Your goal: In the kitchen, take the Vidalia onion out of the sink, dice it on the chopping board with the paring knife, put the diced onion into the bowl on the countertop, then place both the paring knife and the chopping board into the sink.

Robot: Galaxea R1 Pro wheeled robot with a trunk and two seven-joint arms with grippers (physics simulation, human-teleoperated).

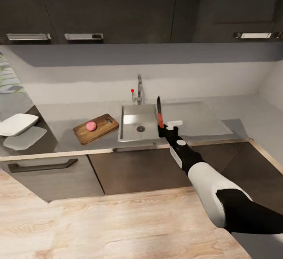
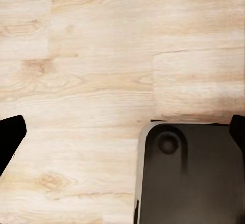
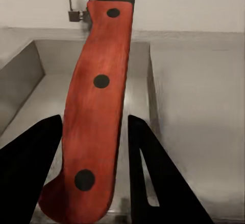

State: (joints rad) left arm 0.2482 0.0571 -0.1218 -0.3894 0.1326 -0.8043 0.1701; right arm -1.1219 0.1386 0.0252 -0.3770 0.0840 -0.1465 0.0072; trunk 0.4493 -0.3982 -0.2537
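The pink Vidalia onion (image 1: pixel 91 126) rests on the brown chopping board (image 1: pixel 101 130), which lies on the grey countertop (image 1: pixel 63 115) just left of the sink (image 1: pixel 131 114). My right gripper (image 1: pixel 161 128) hovers above the sink's right rim, shut on the paring knife (image 1: pixel 159 113), whose dark blade points up and away. In the right wrist view the knife's red-brown riveted handle (image 3: pixel 97 111) stands between the two dark fingers (image 3: pixel 30 168), over the steel basin (image 3: pixel 35 75). The white bowl (image 1: pixel 17 124) sits far left on the counter. My left gripper (image 2: pixel 122 132) is open over the floor.
The chrome tap (image 1: pixel 139 89) with its red knob (image 1: pixel 132 90) stands behind the basin. The drainboard (image 1: pixel 200 119) spreads to the sink's right. A pale reflection of the bowl lies in front of it. Dark wall cabinets hang overhead. The robot's dark base (image 2: pixel 189 175) sits on the wooden floor (image 2: pixel 92 70).
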